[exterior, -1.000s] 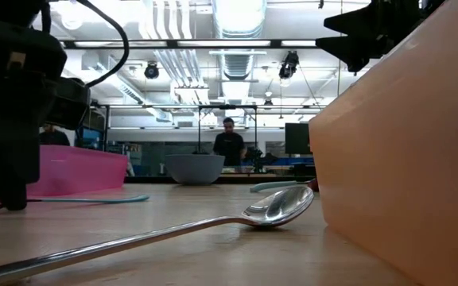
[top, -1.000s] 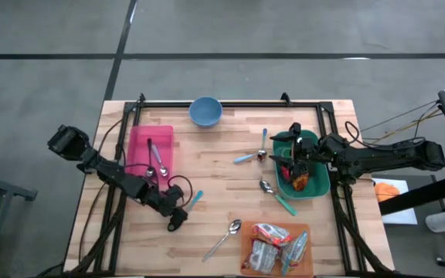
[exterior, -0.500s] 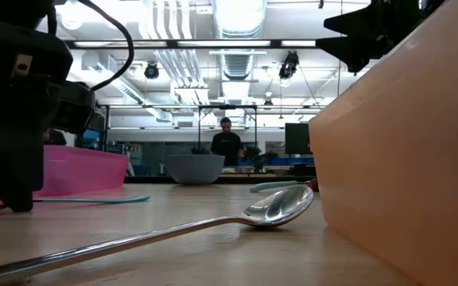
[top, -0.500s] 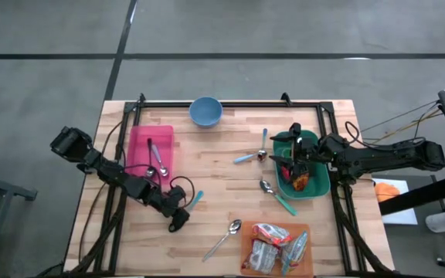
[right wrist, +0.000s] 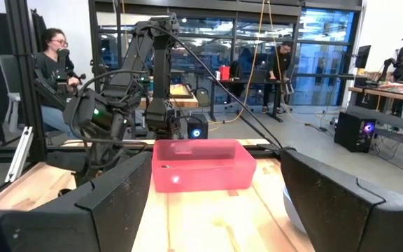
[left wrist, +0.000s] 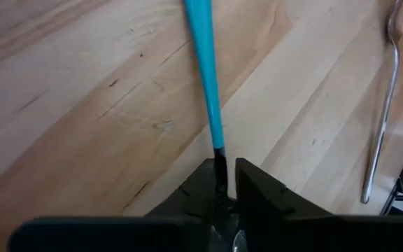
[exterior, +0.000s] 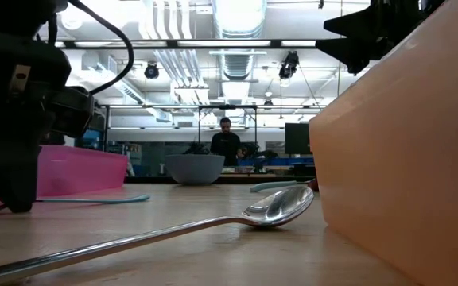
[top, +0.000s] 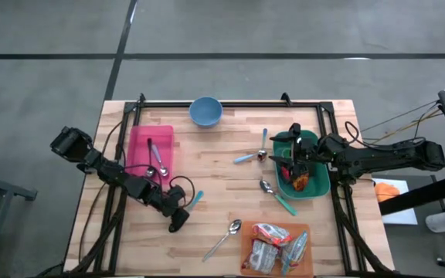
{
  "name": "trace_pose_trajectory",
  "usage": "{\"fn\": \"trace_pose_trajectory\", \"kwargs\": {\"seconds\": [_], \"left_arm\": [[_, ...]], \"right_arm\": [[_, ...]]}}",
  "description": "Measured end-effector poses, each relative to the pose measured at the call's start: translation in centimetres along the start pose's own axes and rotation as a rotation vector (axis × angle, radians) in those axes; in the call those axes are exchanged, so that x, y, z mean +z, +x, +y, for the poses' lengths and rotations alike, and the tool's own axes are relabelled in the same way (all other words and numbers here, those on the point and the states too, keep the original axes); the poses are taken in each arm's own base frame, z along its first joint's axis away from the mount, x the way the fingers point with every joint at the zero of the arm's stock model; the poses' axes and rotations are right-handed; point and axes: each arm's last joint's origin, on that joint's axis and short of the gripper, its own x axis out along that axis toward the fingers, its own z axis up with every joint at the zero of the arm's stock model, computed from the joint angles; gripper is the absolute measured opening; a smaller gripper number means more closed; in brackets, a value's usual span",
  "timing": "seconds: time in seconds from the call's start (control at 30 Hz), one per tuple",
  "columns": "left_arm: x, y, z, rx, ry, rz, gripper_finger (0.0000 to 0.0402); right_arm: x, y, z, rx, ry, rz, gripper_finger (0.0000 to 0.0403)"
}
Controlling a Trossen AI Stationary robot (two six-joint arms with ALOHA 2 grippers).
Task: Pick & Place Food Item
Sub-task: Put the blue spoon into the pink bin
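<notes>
Left tool point(left wrist: 226, 183) now tighter around blue-handled spoon point(left wrist: 203, 70).

A blue-handled spoon point(left wrist: 205, 84) is lying flat on the wooden table, its thin dark end sitting between the narrowly spaced fingers point(left wrist: 257, 192) of the left gripper point(top: 178, 217). Wrapped food packets point(top: 273, 245) are resting in an orange tray point(top: 246, 251) at the table's near edge.

Overhead and table-level views share the steel spoon point(top: 224, 239).
</notes>
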Motion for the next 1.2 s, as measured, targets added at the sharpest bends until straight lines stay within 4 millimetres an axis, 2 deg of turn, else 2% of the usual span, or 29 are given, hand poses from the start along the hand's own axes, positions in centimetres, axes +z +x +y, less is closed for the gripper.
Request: {"fn": "trace_pose_trajectory", "kwargs": {"seconds": [0.13, 0.2, 0.87, 1.2], "left_arm": [[0.1, 0.0, 0.1, 0.009, -0.009, 0.005, 0.0018], [0.1, 0.0, 0.1, 0.008, -0.013, 0.007, 0.0008], [0.2, -0.2, -0.2, 0.007, -0.005, -0.002, 0.0001], [0.4, -1.6, -0.4, -0.003, -0.010, -0.045, 0.0001]], "right_arm": [[0.0, 0.0, 0.0, 0.000, -0.001, 0.000, 0.0316], [0.0, 0.0, 0.0, 0.000, 0.000, 0.000, 0.0316], [0.0, 0.0, 0.0, 0.000, -0.001, 0.000, 0.0316], [0.0, 0.0, 0.0, 0.000, -0.001, 0.003, 0.0316]]}}
